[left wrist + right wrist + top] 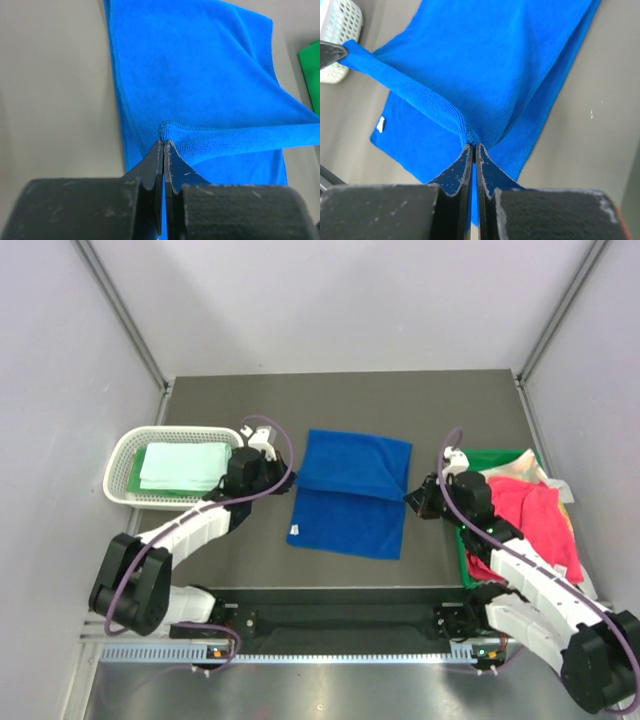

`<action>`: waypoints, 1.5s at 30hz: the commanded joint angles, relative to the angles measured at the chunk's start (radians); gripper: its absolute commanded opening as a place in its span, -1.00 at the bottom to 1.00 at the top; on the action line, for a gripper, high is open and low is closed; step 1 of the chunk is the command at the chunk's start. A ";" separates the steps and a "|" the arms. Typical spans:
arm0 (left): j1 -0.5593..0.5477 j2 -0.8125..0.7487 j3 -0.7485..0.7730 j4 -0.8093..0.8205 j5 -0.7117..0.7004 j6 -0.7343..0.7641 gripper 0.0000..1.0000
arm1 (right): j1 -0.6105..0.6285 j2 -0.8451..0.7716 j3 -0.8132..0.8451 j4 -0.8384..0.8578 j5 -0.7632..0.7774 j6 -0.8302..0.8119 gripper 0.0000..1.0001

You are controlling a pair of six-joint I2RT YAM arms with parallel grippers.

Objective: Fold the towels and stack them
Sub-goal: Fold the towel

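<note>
A royal blue towel (348, 508) lies in the middle of the table, its far part lifted and drawn partway over the near part. My left gripper (293, 483) is shut on the raised edge's left corner, pinched at the tips (164, 142). At the right corner my right gripper (410, 498) is shut on the same edge (473, 145). The held hem stretches taut between them (415, 92). A pale mint towel (185, 465), folded, lies on a green one in the basket. A pink/red towel (530, 512) is heaped in the bin at the right.
The white mesh basket (122, 480) stands at the left by the left arm, also the white mesh basket (337, 30) in the right wrist view. A green plastic bin (495, 458) sits at the right edge, beside the right arm. Grey walls enclose the table.
</note>
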 commanded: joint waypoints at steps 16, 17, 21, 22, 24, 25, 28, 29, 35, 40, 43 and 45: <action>-0.106 -0.187 -0.123 -0.048 -0.110 -0.035 -1.00 | 0.086 -0.171 -0.078 -0.114 0.099 0.072 -1.00; -0.106 -0.192 -0.124 -0.056 -0.111 -0.037 -1.00 | 0.088 -0.182 -0.078 -0.128 0.100 0.074 -0.99; -0.109 -0.212 -0.132 -0.091 -0.111 -0.046 -1.00 | 0.092 -0.201 -0.099 -0.148 0.103 0.085 -1.00; -0.109 -0.219 -0.138 -0.094 -0.112 -0.049 -1.00 | 0.095 -0.204 -0.105 -0.148 0.102 0.089 -1.00; -0.109 -0.224 -0.153 -0.091 -0.104 -0.055 -1.00 | 0.100 -0.205 -0.122 -0.149 0.100 0.095 -1.00; -0.109 -0.227 -0.160 -0.090 -0.101 -0.058 -1.00 | 0.101 -0.204 -0.127 -0.146 0.099 0.098 -1.00; -0.112 -0.222 -0.189 -0.074 -0.091 -0.066 -1.00 | 0.109 -0.195 -0.148 -0.129 0.094 0.112 -1.00; -0.112 -0.218 -0.206 -0.070 -0.094 -0.068 -1.00 | 0.112 -0.188 -0.154 -0.123 0.094 0.117 -1.00; -0.112 -0.167 -0.224 -0.050 -0.066 -0.077 -1.00 | 0.135 -0.133 -0.194 -0.057 0.086 0.144 -0.99; -0.120 -0.121 -0.233 -0.025 -0.040 -0.085 -0.82 | 0.144 -0.098 -0.205 -0.036 0.095 0.149 -1.00; -0.121 -0.121 -0.247 -0.025 -0.049 -0.092 -0.75 | 0.152 -0.090 -0.211 -0.028 0.085 0.152 -1.00; -0.121 -0.124 -0.249 -0.030 -0.042 -0.100 -0.71 | 0.155 -0.092 -0.211 -0.039 0.086 0.151 -0.98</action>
